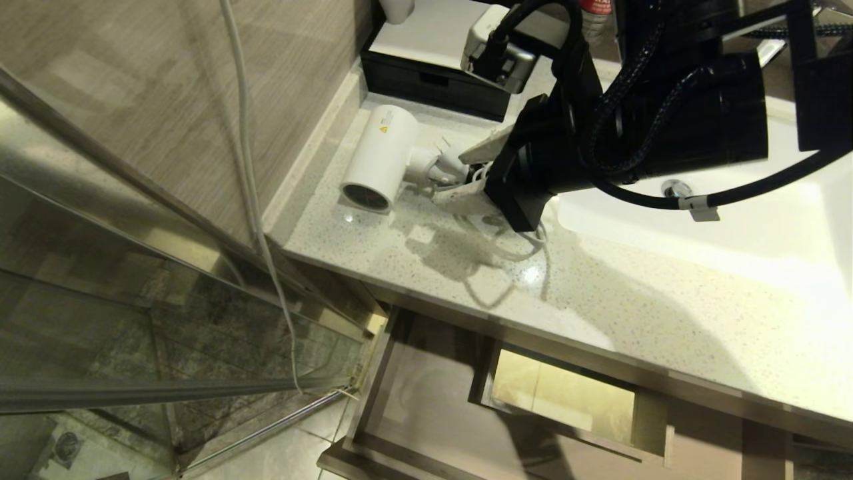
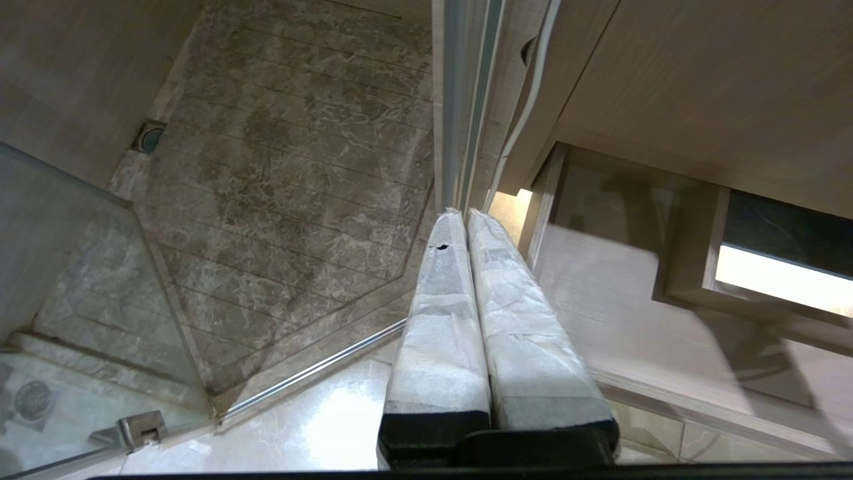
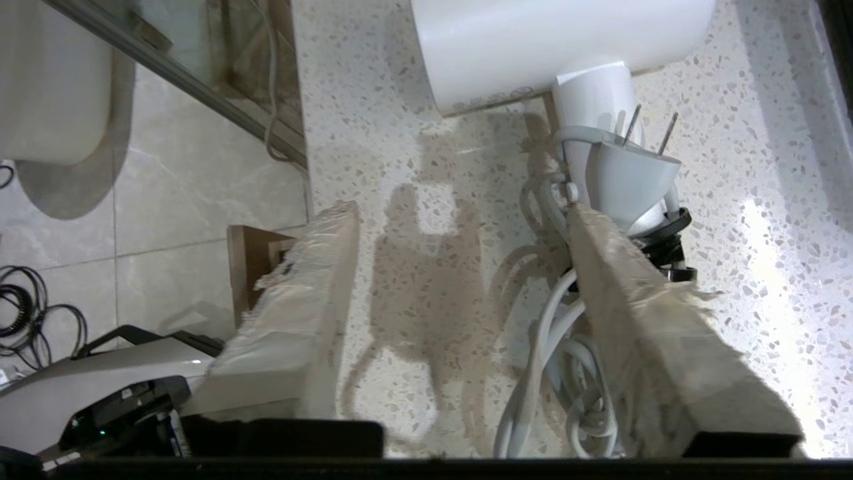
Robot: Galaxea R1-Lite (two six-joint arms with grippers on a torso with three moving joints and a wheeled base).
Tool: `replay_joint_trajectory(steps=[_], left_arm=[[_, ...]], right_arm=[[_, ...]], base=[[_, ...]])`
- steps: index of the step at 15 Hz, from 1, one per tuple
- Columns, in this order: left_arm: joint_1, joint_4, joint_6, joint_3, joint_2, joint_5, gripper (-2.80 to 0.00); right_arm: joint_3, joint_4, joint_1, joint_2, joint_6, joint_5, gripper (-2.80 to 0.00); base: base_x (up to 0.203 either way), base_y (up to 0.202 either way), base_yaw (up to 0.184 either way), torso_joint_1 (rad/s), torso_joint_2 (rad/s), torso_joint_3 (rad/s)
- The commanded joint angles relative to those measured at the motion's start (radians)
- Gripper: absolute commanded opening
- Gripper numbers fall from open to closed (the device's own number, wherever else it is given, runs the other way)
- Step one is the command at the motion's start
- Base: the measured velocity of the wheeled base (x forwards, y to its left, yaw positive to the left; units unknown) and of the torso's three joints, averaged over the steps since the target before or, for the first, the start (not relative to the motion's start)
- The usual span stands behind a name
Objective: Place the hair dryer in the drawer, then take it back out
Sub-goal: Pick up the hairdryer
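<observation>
The white hair dryer (image 1: 380, 160) lies on the speckled countertop (image 1: 633, 300), grille end toward the front edge, handle (image 3: 593, 100) pointing at my right gripper (image 1: 470, 172). That gripper (image 3: 460, 210) is open just above the counter. Its far finger (image 3: 640, 313) sits against the plug (image 3: 626, 177) and over the bundled white cord (image 3: 566, 360); nothing is gripped. Below the counter's edge the drawer (image 1: 420, 400) is pulled out, with its boxed cutout (image 1: 566, 393) showing and nothing else in it. My left gripper (image 2: 463, 213) hangs shut beside the drawer (image 2: 613, 287), above the floor.
A white sink (image 1: 733, 227) fills the counter to the right. A black box (image 1: 433, 73) stands at the back against the wall. On the left are a glass shower partition (image 1: 166, 280) and a hanging white cable (image 1: 253, 167).
</observation>
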Motion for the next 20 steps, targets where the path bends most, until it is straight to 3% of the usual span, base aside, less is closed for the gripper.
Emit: replay_joint_trajectory(steps=[1, 11, 13, 20], left_arm=[[-0.001, 0.000, 0.000, 0.002, 0.000, 0.000, -2.80], [-0.001, 0.000, 0.000, 0.002, 0.000, 0.000, -2.80], [-0.002, 0.000, 0.000, 0.002, 0.000, 0.000, -2.80], [-0.001, 0.000, 0.000, 0.002, 0.000, 0.000, -2.80]], right_arm=[[-0.012, 0.008, -0.008, 0.020, -0.031, -0.002, 0.00], [-0.015, -0.013, -0.080, 0.036, -0.086, -0.014, 0.00], [-0.025, -0.011, -0.103, 0.054, -0.176, -0.085, 0.00], [-0.037, -0.140, -0.120, 0.102, -0.285, -0.098, 0.00]], base=[[0.000, 0.000, 0.000, 0.000, 0.00, 0.000], [0.000, 0.000, 0.000, 0.000, 0.00, 0.000], [0.000, 0.000, 0.000, 0.000, 0.00, 0.000], [0.000, 0.000, 0.000, 0.000, 0.00, 0.000]])
